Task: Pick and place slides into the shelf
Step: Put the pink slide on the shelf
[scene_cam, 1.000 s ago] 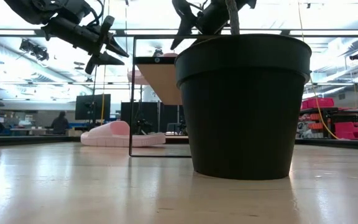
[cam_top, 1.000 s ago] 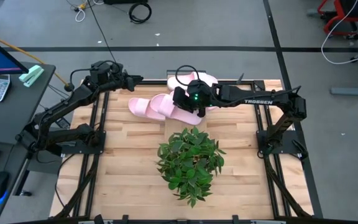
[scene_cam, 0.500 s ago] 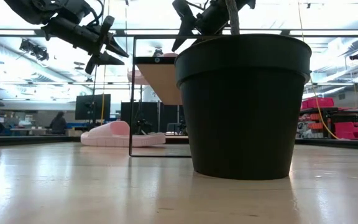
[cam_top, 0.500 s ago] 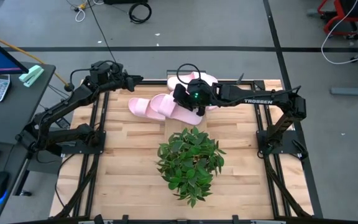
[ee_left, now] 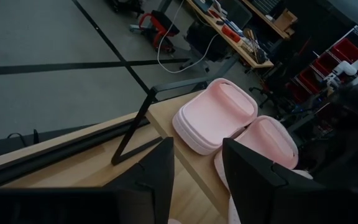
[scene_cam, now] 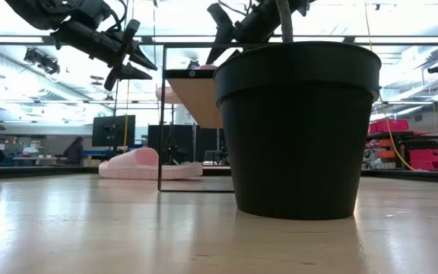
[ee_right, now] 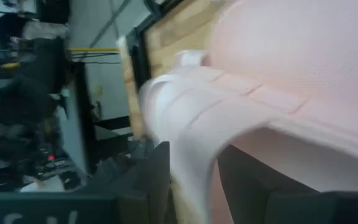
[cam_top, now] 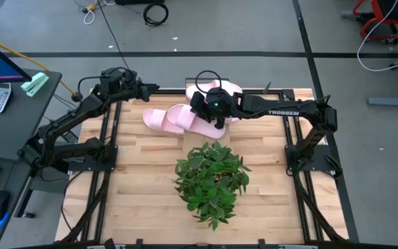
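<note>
While the left gripper hangs above the table's far left edge with its dark fingers parted and nothing between them, the right gripper sits among the pale pink foam slide sandals. Its fingers straddle one sandal's edge; whether they pinch it I cannot tell. Three sandals lie on the narrow light-wood shelf, one on the butcher-block table beside a potted green plant.
</note>
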`<control>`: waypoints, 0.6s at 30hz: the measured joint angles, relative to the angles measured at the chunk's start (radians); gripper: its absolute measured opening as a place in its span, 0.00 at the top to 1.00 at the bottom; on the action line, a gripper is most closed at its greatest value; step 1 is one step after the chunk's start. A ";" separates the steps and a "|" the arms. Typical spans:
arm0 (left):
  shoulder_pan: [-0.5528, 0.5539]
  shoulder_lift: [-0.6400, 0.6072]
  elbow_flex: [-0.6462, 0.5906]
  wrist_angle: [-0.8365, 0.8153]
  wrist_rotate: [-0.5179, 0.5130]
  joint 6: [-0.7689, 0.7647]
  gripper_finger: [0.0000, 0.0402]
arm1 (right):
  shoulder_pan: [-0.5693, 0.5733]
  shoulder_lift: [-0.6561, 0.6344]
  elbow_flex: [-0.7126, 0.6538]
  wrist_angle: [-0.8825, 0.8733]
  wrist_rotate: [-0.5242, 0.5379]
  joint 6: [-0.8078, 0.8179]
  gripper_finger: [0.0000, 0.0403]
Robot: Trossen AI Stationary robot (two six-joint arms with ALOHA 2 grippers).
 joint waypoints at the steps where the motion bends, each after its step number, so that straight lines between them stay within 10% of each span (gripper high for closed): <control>1: 0.000 0.000 0.000 0.000 0.000 0.000 0.65 | 0.000 0.004 0.000 -0.007 -0.004 0.000 0.65; 18: 0.000 0.000 0.000 -0.013 0.000 0.004 0.63 | 0.005 0.025 0.001 0.013 -0.035 -0.023 0.96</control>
